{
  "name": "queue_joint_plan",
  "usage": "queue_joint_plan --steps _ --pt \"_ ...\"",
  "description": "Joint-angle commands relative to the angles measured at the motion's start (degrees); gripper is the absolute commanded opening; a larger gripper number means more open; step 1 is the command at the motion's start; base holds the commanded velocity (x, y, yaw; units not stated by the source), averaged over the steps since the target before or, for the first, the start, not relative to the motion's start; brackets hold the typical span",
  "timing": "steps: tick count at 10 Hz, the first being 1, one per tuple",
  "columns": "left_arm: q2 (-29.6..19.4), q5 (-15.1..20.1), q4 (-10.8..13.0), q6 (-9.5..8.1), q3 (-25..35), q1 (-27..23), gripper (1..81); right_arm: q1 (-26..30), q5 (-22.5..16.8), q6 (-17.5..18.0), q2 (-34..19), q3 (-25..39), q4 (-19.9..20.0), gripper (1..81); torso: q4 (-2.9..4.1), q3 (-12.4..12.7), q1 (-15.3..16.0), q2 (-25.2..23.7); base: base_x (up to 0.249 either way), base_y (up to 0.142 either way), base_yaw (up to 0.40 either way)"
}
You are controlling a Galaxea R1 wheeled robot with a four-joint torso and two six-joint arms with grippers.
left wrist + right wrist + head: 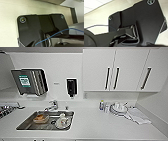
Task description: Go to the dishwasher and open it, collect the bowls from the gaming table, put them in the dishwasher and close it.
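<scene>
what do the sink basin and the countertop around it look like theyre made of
Sink basin: likely stainless steel, grey and brushed, with dull reflections on its walls. Countertop: smooth, matte white, possibly laminate or solid surface; the look leaves it open.

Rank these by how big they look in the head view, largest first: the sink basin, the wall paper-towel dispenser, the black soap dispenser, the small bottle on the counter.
1. Sink basin, widest by far.
2. Paper-towel dispenser.
3. Black soap dispenser.
4. Small bottle, clearly smallest.
The sink lies nearer the camera than the wall items, which inflates its apparent size.
</scene>
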Motion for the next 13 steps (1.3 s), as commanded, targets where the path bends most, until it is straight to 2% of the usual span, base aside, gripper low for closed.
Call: queue_joint_plan --steps 1,2,3,6,7,9,12,13 --pt "-1.7 -0.6 0.3 0.33 1.2 -1.0 81.1 2.8 -3.0 0.4 -6.2 9.6 -0.1 81.1 0.00 0.0 0.0 0.0 0.000 0.000 0.000" --pt "-1.7 -0.6 0.4 0.42 1.3 -0.8 81.1 2.9 -3.0 0.3 -7.8 12.4 -0.1 81.1 0.00 0.0 0.0 0.0 0.000 0.000 0.000" --pt "-1.9 -0.7 0.4 0.42 1.6 -0.6 81.1 2.9 -3.0 0.3 -9.6 15.4 -0.2 81.1 0.00 0.0 3.7 -5.7 0.000 0.000 0.000" --pt "-4.6 -0.7 0.7 0.51 6.0 -0.3 81.1 3.3 -2.8 0.3 -16.8 26.2 -0.3 81.1 0.00 0.0 5.2 -8.3 0.000 0.000 0.000" --pt "-6.5 -0.8 1.8 0.51 9.0 -0.1 81.1 3.9 -2.5 0.3 -19.5 29.6 -0.1 81.1 0.00 0.0 6.5 -10.3 0.000 0.000 0.000" --pt "-13.8 -2.1 2.4 0.51 19.4 -0.1 81.1 4.8 -0.7 0.4 -25.0 35.5 -0.1 81.1 0.00 0.0 9.0 -14.3 0.000 0.000 0.000" --pt "-26.4 -3.3 2.5 0.69 35.0 0.2 81.1 6.2 0.7 1.9 -30.1 38.9 0.2 81.1 0.00 0.0 12.8 -20.4 0.000 0.000 0.000" --pt "-30.1 -3.4 4.0 0.69 39.6 0.8 81.1 6.4 1.0 2.4 -31.1 39.4 0.2 81.1 0.00 0.0 14.1 -22.4 0.000 0.000 0.000"
